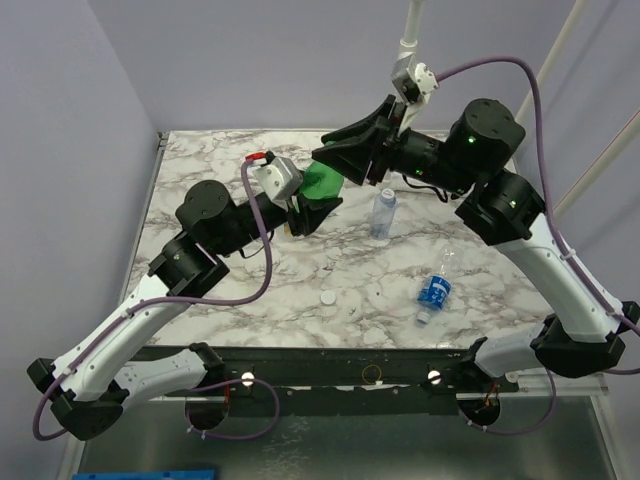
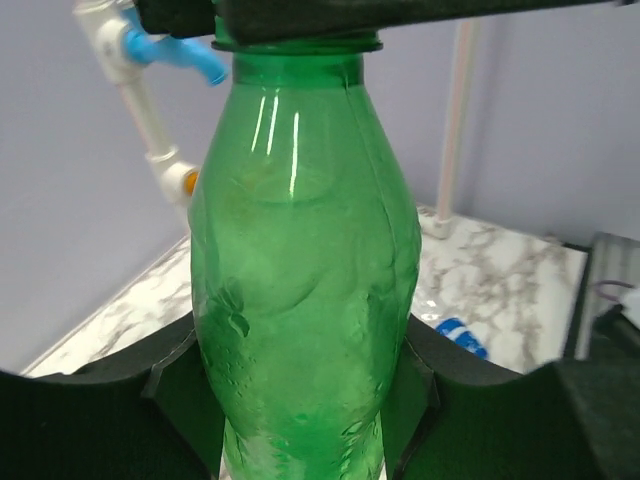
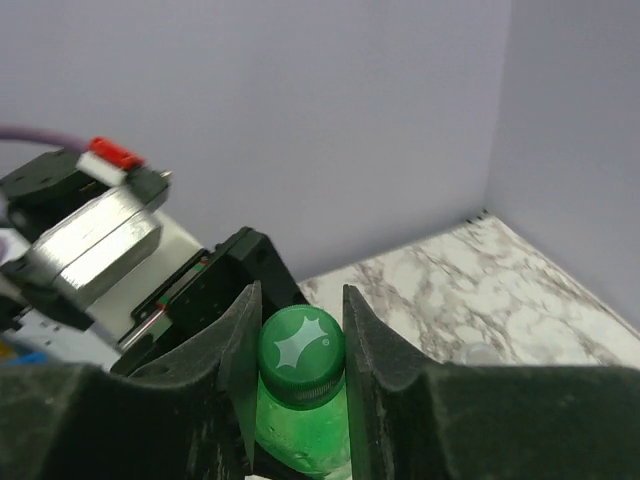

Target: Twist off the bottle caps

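At eleven o'clock of the counter [image 1: 205,165], our left hand [image 2: 300,410] is gripping the green bottle [image 2: 300,290] around its lower body. Our right hand [image 3: 297,300] is clamping narrow on the green cap [image 3: 300,348], fingers at nine and three o'clock of it. We are seeing a white starburst mark on the cap's top, no lettering. Near one o'clock a small clear bottle [image 1: 383,213] is standing, and at four o'clock another [image 1: 434,290] is lying. The lying one's blue label is too small to read. A loose white cap [image 1: 327,298] is lying at seven o'clock.

Green bottle [image 2: 300,300] — base cut off below, top hidden behind the right arm's fingers [image 2: 420,15].
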Action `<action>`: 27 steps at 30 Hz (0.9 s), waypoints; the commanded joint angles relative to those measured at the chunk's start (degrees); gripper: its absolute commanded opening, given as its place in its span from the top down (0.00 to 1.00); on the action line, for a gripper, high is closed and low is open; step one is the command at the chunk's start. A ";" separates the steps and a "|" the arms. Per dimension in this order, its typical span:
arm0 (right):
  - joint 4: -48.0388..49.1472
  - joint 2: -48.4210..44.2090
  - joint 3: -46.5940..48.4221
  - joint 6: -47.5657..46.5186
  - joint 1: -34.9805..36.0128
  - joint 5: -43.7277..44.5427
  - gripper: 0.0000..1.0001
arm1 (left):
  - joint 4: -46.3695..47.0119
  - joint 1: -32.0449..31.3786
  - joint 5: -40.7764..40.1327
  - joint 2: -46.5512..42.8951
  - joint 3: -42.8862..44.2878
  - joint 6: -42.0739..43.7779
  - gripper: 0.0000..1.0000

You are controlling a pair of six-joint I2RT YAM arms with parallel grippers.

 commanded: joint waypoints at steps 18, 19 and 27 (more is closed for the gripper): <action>-0.28 -5.78 -0.04 -2.22 0.89 -4.81 0.12 | -5.09 -0.30 13.76 0.35 3.41 -4.20 1.00; -1.20 -5.23 0.90 -1.99 0.89 -0.66 0.10 | -4.59 -0.26 10.06 0.42 2.76 -2.13 1.00; -12.53 3.25 10.36 1.12 0.89 16.68 0.13 | 0.61 -0.29 -6.76 0.80 -0.42 3.14 1.00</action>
